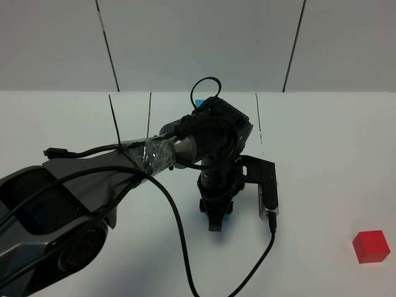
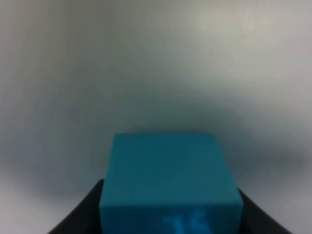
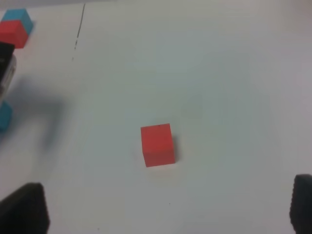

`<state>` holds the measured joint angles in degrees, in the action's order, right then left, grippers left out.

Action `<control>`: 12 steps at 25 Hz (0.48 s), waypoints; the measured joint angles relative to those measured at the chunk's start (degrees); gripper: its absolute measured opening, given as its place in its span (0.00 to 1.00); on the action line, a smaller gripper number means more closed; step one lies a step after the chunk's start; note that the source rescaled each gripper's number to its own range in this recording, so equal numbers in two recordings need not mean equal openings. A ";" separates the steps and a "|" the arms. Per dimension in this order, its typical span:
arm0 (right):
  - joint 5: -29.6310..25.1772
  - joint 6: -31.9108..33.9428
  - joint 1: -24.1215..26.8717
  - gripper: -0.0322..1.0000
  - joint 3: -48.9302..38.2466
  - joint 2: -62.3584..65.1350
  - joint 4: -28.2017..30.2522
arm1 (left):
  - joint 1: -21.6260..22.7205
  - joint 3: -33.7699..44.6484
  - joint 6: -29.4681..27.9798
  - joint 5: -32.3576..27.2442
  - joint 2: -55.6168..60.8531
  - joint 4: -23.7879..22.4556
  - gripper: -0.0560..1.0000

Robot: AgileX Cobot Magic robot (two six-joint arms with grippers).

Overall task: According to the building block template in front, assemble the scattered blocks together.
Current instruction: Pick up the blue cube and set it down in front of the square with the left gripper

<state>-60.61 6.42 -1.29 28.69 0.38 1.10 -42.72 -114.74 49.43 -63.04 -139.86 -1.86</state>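
Cyan cube point(image 2: 168, 190) sits clamped between the fingers of the left gripper point(image 1: 216, 218), near the middle of the table point(image 1: 322, 161). Well apart to the right lies the red cube point(image 3: 157, 145). The right gripper point(image 3: 161, 214) hangs near it, fingers spread wide and holding nothing. The template pair point(image 3: 14, 28) stands at the far side, partly hidden behind the left arm point(image 1: 93, 173).

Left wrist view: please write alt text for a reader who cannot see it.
A small matte cyan cube is held between the two dark fingertips of the left gripper, very close to the camera. Behind it lies a blurred white table.
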 joint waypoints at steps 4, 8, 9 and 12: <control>0.00 0.00 0.00 1.00 0.00 0.00 0.00 | 0.00 0.00 0.00 0.09 0.00 0.00 0.05; 0.00 0.00 0.00 1.00 0.00 0.00 0.00 | 0.00 0.00 -0.66 0.20 0.00 0.00 0.05; 0.00 0.00 0.00 1.00 0.00 0.00 0.00 | 0.00 0.00 -1.46 0.20 0.00 0.00 0.05; 0.00 0.00 0.00 1.00 0.00 0.00 0.00 | 0.00 -0.04 -4.09 0.53 -0.09 0.00 0.05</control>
<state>-60.61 6.42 -1.29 28.69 0.38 1.10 -42.72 -114.79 45.34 -62.50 -139.96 -1.86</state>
